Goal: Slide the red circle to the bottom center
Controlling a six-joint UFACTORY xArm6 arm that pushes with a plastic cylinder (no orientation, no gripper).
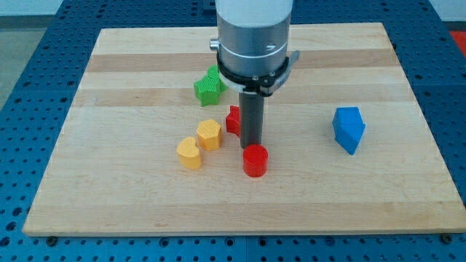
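The red circle is a short red cylinder on the wooden board, a little below the middle of the view. My tip stands right at its upper edge, touching or nearly touching it. A second red block sits just left of the rod and is partly hidden by it, so its shape is unclear.
Two yellow blocks lie left of the red circle: one hexagon-like, one heart-like. A green block sits above, partly under the arm's grey body. Two touching blue blocks, a cube and a triangle, are at the view's right.
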